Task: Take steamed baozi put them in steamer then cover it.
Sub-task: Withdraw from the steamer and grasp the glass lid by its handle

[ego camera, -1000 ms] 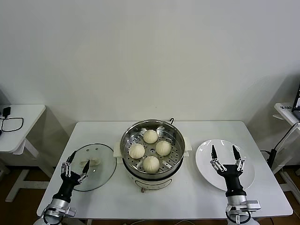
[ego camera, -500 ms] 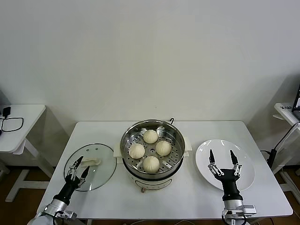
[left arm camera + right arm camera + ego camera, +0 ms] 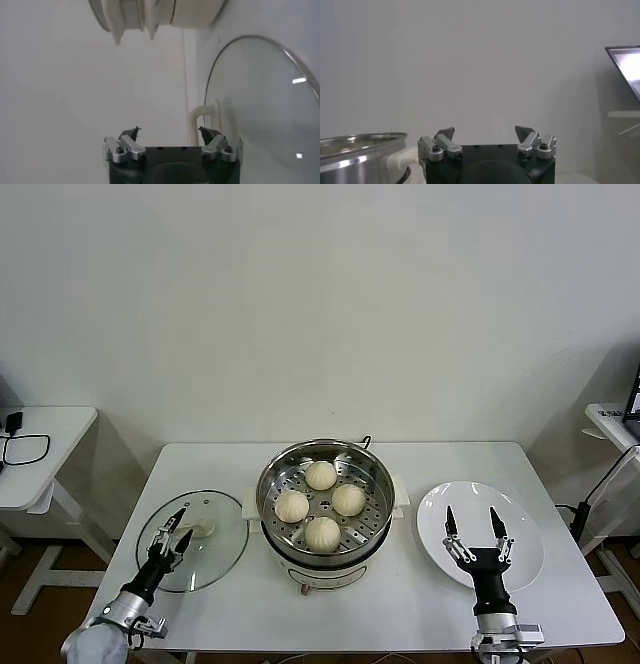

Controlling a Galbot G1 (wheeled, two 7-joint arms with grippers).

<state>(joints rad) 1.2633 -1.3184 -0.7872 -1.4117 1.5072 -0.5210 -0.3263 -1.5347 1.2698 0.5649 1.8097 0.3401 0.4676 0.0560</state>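
Four steamed baozi (image 3: 321,504) sit in a ring on the perforated tray inside the steamer (image 3: 322,459) at the middle of the white tabletop (image 3: 400,604), with the pot uncovered and its glass lid (image 3: 215,546) lying flat on the tabletop at the steamer's nine o'clock. The left hand (image 3: 179,524) hovers over the near edge of that lid with its fingers spread wide and holding nothing. At the steamer's three o'clock, the right hand (image 3: 472,523) is held level over the white plate (image 3: 525,529), fingers likewise wide apart and empty.
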